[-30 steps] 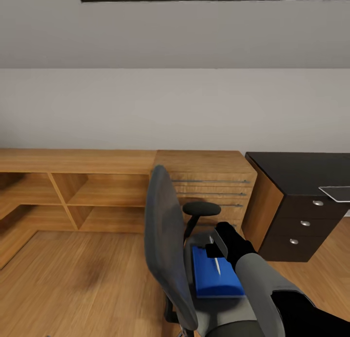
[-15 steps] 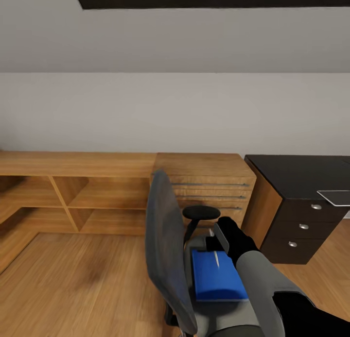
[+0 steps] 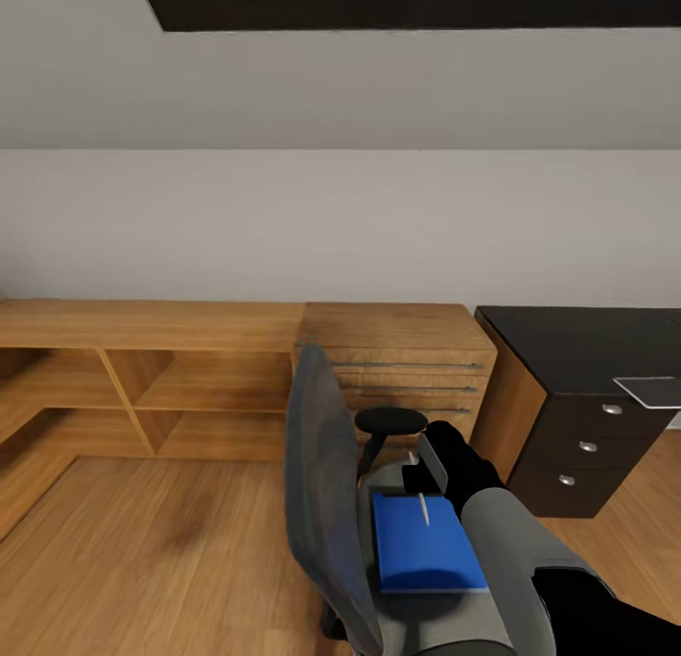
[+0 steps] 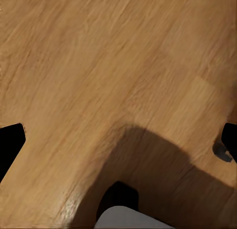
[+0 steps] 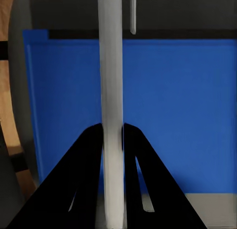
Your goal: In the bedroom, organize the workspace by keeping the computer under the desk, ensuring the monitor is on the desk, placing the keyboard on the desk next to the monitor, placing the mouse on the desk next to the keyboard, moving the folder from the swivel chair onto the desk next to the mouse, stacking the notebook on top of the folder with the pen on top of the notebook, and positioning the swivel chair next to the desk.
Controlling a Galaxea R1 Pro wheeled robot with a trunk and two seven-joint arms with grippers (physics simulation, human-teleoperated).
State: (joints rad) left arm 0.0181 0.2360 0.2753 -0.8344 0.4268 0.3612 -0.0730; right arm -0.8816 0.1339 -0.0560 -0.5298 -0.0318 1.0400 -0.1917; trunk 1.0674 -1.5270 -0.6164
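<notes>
While the head camera tilts slightly up, the right gripper point(image 5: 113, 140) stays clamped on the pen point(image 5: 111, 80) above the folder point(image 3: 424, 545) on the chair point(image 3: 326, 505), far from the desk point(image 3: 577, 339); left jaws: cannot tell.

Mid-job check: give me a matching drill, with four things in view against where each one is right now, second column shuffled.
Things:
1. folder
2. pen
3. notebook
4. wooden shelving

Places:
A. on the black desk top
B. along the back wall
C. flat on the chair seat
D. clamped in the right gripper

Pairs: 1-C, 2-D, 3-A, 4-B
</notes>
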